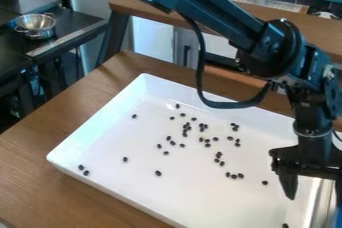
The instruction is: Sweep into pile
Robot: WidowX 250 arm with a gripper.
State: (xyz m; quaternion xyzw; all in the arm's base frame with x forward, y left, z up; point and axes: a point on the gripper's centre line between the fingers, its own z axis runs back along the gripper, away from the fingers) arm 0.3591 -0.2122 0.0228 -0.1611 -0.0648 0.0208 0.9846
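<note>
Camera view suggests the gathering step, with the black metal hand [314, 192] spread open at lower right, next needing to push small black oval beans [158, 173] together across the white rectangular tray [200, 199].

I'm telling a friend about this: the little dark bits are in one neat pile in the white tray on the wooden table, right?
Not one neat pile: the camera view shows the little dark bits scattered, singly and in loose clusters, in the white tray on the wooden table.

Can't make out any text, labels, brands, numbers or signs here, tbh. Nothing readable on anything, as far as I can see, sorry folks.
</note>
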